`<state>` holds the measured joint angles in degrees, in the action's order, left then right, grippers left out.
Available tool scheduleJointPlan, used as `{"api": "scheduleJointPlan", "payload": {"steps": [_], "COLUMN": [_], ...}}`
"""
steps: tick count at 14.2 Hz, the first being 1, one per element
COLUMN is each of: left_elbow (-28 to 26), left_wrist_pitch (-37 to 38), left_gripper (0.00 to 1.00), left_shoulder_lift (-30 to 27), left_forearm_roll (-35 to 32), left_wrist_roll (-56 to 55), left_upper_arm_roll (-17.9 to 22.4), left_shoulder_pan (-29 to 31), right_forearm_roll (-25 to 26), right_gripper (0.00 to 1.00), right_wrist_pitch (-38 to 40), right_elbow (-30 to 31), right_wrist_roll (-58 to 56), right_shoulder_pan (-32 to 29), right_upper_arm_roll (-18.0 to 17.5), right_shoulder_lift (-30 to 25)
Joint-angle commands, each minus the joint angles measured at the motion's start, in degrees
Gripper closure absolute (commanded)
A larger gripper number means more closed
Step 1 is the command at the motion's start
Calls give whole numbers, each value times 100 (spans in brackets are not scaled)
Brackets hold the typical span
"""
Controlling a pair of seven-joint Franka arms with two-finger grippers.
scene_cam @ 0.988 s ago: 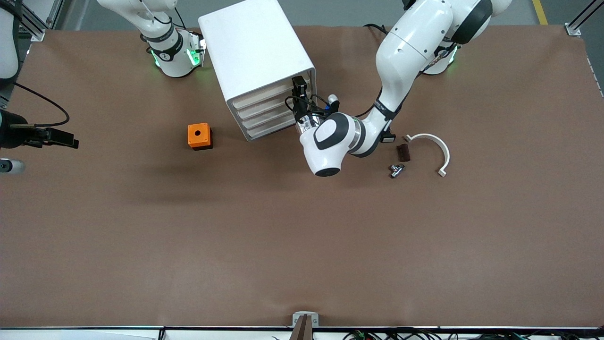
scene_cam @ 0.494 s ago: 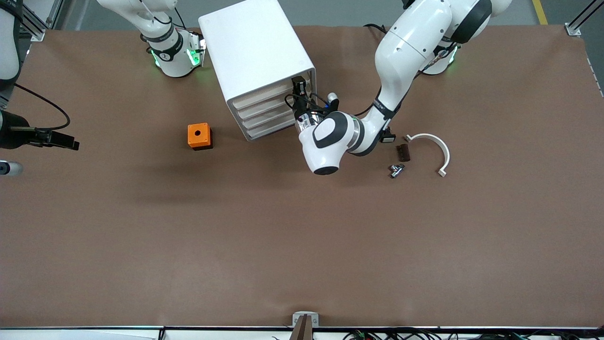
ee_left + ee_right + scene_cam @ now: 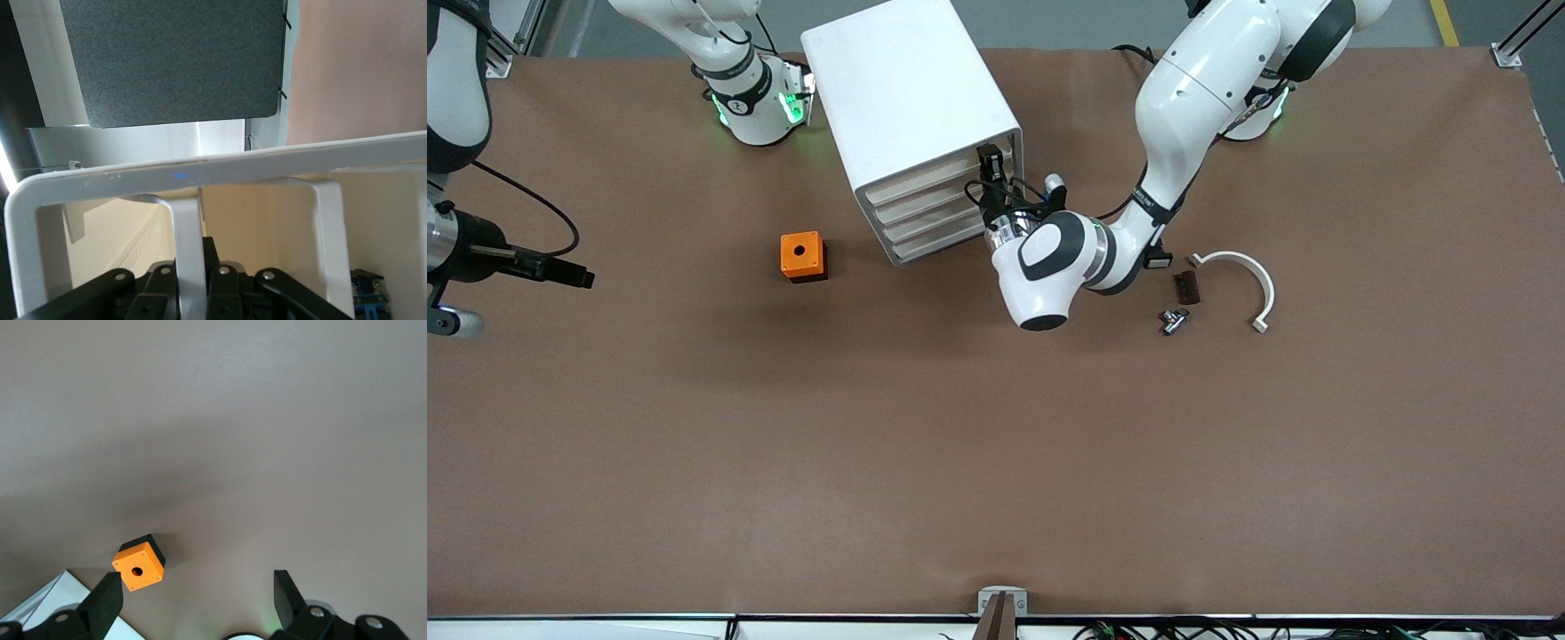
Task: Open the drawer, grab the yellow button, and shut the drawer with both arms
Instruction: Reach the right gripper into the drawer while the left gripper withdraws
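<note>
The left gripper [image 3: 989, 169] is closed on the white handle [image 3: 189, 253] of the top drawer [image 3: 943, 174], at the cabinet's [image 3: 907, 107] corner toward the left arm's end of the table; in the left wrist view the handle's upright is seen clamped between the black fingers [image 3: 223, 293]. The drawer is seen shut or nearly so, and the button cannot be seen. The right gripper [image 3: 560, 269] is held wide open above the table [image 3: 996, 444] at the right arm's end, with nothing between its fingers [image 3: 103, 603]. An orange box [image 3: 802, 256] with a hole is set on the table beside the cabinet, toward the right arm's end. Toward the left arm's end, a dark block [image 3: 1186, 286], a small metal part [image 3: 1173, 319] and a white curved piece [image 3: 1264, 276] are laid close together.
</note>
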<state>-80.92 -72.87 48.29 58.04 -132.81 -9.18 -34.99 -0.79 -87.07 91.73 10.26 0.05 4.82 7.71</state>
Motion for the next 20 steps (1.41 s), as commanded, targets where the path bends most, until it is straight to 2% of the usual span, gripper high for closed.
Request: {"api": "scheduleJointPlan", "payload": {"steps": [1,11,17,20], "left_elbow": [-20,-3,6,41], "left_wrist_pitch": [-60,-324,-394,-456], "left_gripper": [93,87,85,81], "left_shoulder_lift": [-30,23,58,58], "left_forearm_roll": [-3,50,76,76], "left_wrist_roll": [124,177,177,185], "left_upper_arm_roll": [92,92,92,92], "left_shoulder_pan": [255,1309,1661,1723], "right_forearm_roll": [-44,-70,-211,-211], "right_gripper": [0,0,0,0], "right_wrist_pitch": [164,-29,-1074,-1435], "right_elbow": [-103,-50,266,284], "right_wrist_roll": [589,3858,6019,6697], "right_shoulder_pan": [196,1918,3279,3746], "right_upper_arm_roll": [-8,-8,-8,-8], "right_shoulder_lift": [3,-15,20,134]}}
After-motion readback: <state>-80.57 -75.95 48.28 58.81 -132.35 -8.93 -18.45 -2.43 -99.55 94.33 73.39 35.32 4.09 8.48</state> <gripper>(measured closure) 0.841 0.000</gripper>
